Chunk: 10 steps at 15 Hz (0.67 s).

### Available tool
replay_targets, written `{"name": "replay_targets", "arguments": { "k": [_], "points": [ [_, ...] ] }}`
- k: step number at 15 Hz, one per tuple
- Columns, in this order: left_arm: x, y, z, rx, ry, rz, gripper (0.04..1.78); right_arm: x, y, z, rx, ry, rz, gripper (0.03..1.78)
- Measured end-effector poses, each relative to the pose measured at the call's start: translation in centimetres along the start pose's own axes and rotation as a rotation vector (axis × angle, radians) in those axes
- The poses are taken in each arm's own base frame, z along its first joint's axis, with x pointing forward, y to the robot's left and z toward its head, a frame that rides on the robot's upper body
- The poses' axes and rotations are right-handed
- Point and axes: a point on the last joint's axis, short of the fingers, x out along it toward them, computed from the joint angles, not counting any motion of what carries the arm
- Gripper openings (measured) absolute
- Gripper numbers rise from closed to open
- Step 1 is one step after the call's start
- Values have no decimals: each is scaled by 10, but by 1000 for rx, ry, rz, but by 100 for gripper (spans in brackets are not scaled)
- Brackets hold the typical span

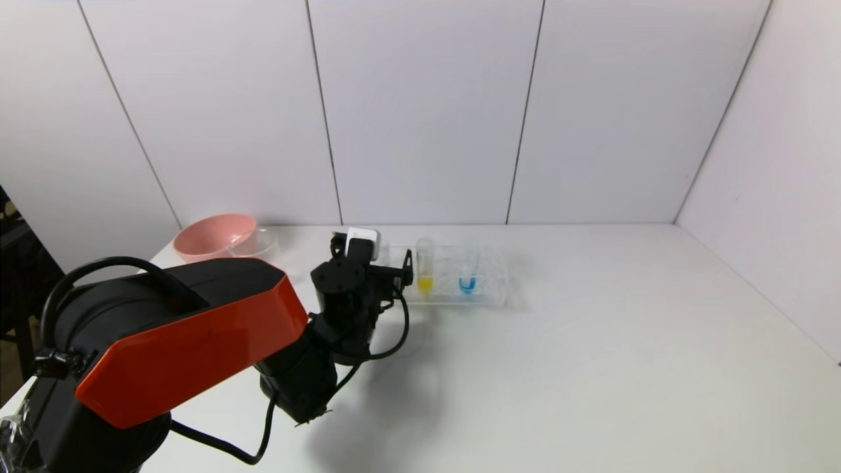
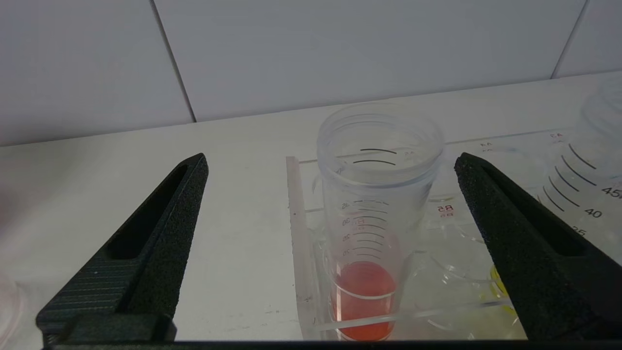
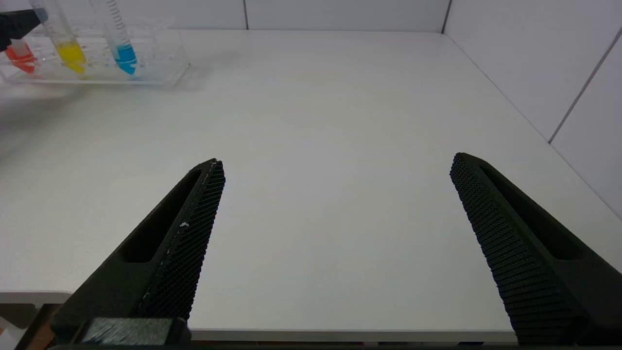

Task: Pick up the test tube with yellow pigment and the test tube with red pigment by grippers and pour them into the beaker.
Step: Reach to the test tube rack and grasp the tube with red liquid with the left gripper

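Observation:
The test tube with red pigment point(image 2: 374, 233) stands upright in the left end of the clear rack point(image 2: 297, 243). My left gripper point(image 2: 331, 159) is open, one finger on each side of this tube, not touching it. In the head view the left gripper point(image 1: 394, 270) hides the red tube. The test tube with yellow pigment point(image 1: 425, 266) stands in the rack just right of it and also shows in the right wrist view point(image 3: 68, 43). The beaker point(image 1: 259, 248) stands far left beside the pink bowl. My right gripper point(image 3: 335, 160) is open and empty above the table's front edge.
A blue-tipped tube point(image 1: 468, 276) stands in the rack point(image 1: 493, 276) right of the yellow one. The pink bowl point(image 1: 213, 236) sits at the back left corner, touching the beaker. White walls close the back and right sides of the table.

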Motion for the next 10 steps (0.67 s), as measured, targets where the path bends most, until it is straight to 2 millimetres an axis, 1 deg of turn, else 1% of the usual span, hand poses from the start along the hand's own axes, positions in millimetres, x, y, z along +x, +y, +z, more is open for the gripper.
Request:
{"name": "replay_targets", "arguments": {
  "k": [10],
  "points": [
    [0, 0, 5, 11, -13, 0, 178, 0, 0, 0, 0, 0, 0, 170]
  ]
}}
